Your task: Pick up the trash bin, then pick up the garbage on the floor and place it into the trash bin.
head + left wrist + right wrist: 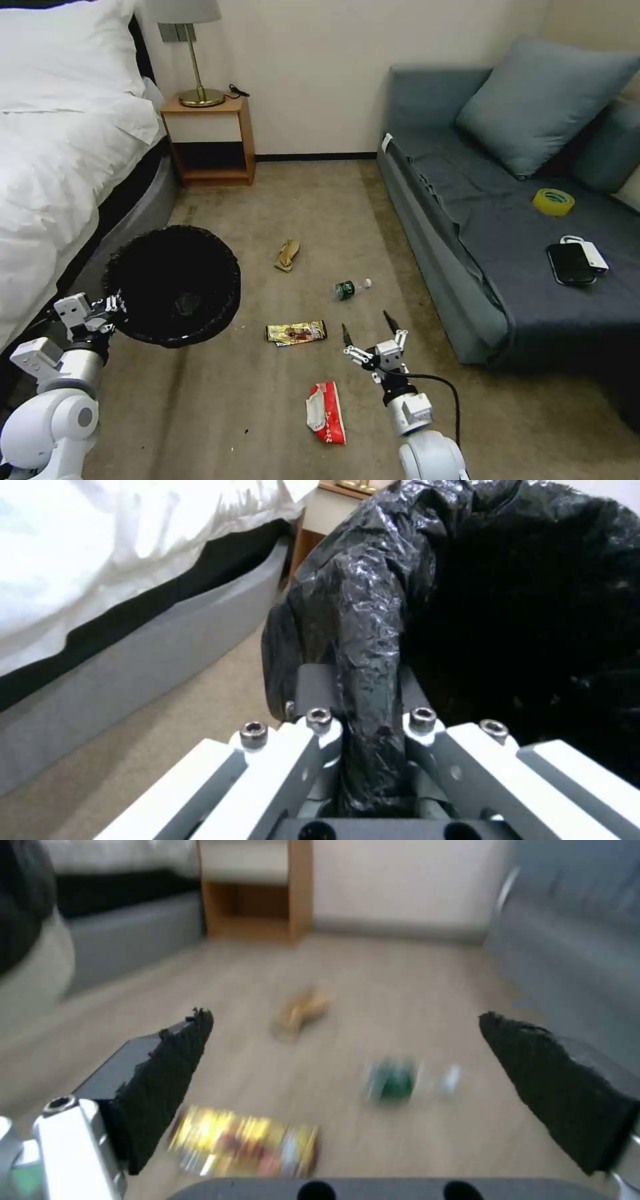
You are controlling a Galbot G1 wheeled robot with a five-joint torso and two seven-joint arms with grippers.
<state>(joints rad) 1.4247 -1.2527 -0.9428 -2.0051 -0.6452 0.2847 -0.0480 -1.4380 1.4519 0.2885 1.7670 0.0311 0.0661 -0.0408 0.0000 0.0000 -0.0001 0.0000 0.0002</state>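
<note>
My left gripper [120, 305] is shut on the rim of the trash bin [175, 283], which hangs above the floor beside the bed; in the left wrist view its jaws pinch the black bag [370, 645] over the rim. Garbage lies on the carpet: crumpled tan paper [287, 255], a green bottle [348, 289], a yellow-brown wrapper [296, 332] and a red-and-white wrapper [326, 412]. My right gripper [366, 324] hovers open just right of the yellow-brown wrapper [243, 1146], with the bottle [395, 1080] and tan paper [301, 1011] ahead of it.
A bed [60, 153] stands at the left and a grey sofa [507, 227] at the right, carrying a yellow tape roll [553, 201] and a black phone [571, 263]. A nightstand [210, 140] with a lamp stands by the far wall.
</note>
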